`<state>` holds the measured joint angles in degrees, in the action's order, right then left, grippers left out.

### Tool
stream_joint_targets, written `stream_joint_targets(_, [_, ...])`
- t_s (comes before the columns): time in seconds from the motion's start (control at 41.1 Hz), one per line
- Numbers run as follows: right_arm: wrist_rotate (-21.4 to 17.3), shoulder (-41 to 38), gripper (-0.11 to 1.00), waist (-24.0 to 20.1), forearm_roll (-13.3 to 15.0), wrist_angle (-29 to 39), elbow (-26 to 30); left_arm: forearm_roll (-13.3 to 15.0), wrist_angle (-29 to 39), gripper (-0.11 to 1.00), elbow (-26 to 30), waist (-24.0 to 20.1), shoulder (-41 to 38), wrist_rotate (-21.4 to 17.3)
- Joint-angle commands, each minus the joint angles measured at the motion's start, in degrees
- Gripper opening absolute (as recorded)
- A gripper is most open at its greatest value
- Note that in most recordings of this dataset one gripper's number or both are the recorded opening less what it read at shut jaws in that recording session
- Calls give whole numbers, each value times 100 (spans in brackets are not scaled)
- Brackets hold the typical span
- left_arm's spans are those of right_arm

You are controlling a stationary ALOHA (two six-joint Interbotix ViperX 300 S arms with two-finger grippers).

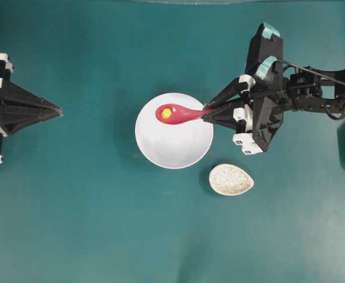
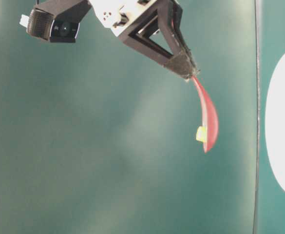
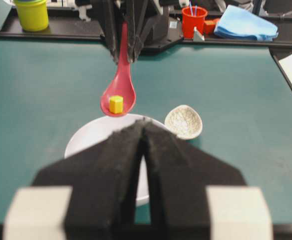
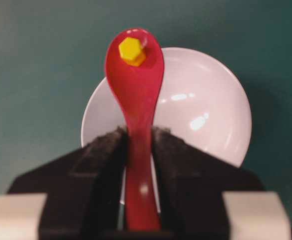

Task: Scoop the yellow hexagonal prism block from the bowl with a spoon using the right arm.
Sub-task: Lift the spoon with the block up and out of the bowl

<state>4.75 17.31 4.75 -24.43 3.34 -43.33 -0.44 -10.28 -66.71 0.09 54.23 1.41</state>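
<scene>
Right claw pinching the handle of the red-pink spoon, black fingers pressed against both sides of it. Spoon lifted clear above the white bowl, scoop pointing away from the claw and hanging over the bowl's upper left part in the overhead view. Yellow hexagonal prism block sitting in the scoop near its tip, out of the bowl. From the left wrist view, spoon visibly raised above the bowl rim, block resting upright in the scoop. Speckled beige spoon rest lying on the teal desk just beside the bowl, toward the right arm's side. Left claw pressed together, gripping nothing, well apart from the bowl at the left edge.
</scene>
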Motion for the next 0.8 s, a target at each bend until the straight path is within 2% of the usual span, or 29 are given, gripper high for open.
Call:
stream_joint_targets(0.0, [35,141,25,-18,18,-70,53,-9,-9,2,167,0,-35,9])
stream_joint_targets(0.463, [79,158,25,-18,360,-132,35,-18,527,2,167,0,-35,9])
stream_joint_targets(0.779, [88,158,25,-18,422,-176,26,-18,650,2,167,0,-35,0])
